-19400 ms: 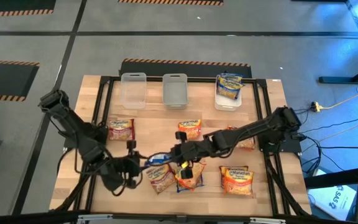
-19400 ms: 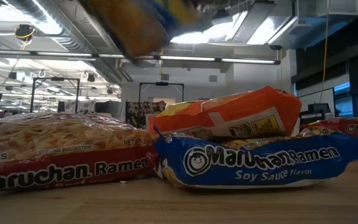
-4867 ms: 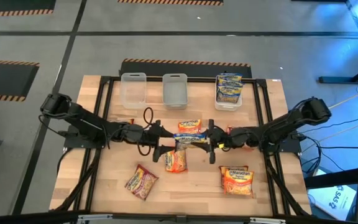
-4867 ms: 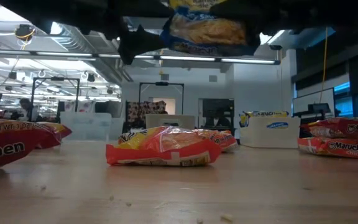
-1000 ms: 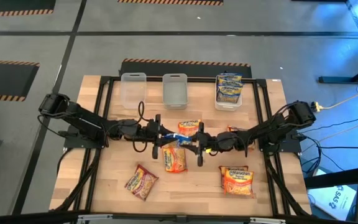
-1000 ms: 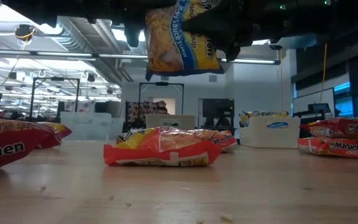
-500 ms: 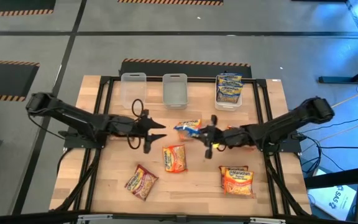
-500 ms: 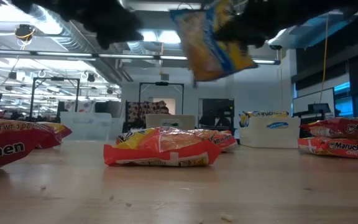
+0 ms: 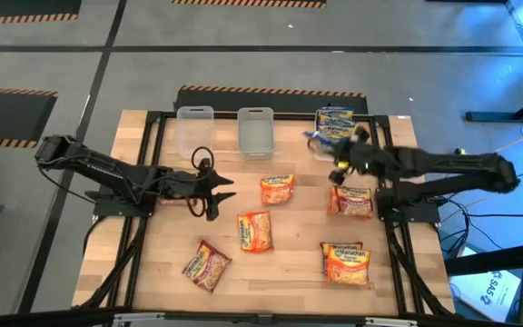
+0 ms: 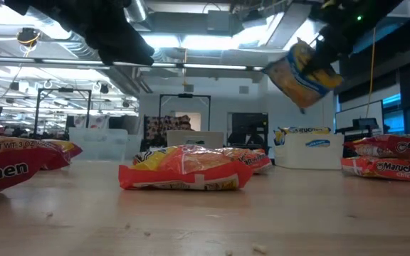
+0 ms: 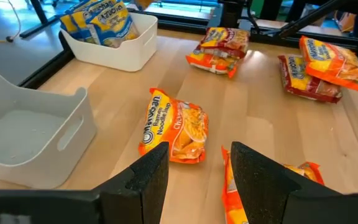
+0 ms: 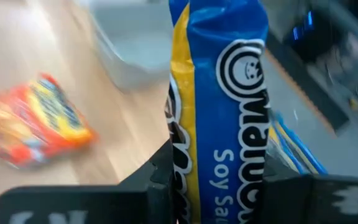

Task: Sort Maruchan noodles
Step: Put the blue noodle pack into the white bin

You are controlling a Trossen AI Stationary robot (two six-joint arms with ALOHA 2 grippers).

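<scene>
A blue-and-yellow Maruchan noodles packet (image 12: 219, 93) hangs in the air by the far-right tub (image 9: 336, 147), with my right gripper (image 9: 337, 159) shut on it. That white tub holds more blue-and-yellow packets (image 11: 101, 18). My left gripper (image 11: 194, 180) stands open and holds nothing, left of the table's middle (image 9: 223, 189). Two orange packets (image 9: 277, 189) (image 9: 255, 231) lie flat on the table's middle. Red-pink packets lie flat at the near left (image 9: 207, 265), the right (image 9: 351, 202) and the near right (image 9: 346, 263). My right gripper pinches the blue-and-yellow packet by its two flat faces (image 12: 216, 177) between its two fingers (image 12: 157, 180). The packet stands edge-on in the hold. In the low view it hangs tilted below the gripper (image 10: 301, 75), clear of the table and the tub.
One clear tub and one grey tub stand in a row along the far edge, left of the white tub. A dark frame (image 9: 148, 136) runs round the wooden table. Bare wood lies between the orange packets and the near edge.
My right gripper has carried the blue-and-yellow packet up from above the table's middle toward the far right, to the white tub, and the packet has tipped. My left gripper has drawn back from the packet toward the table's left edge.
</scene>
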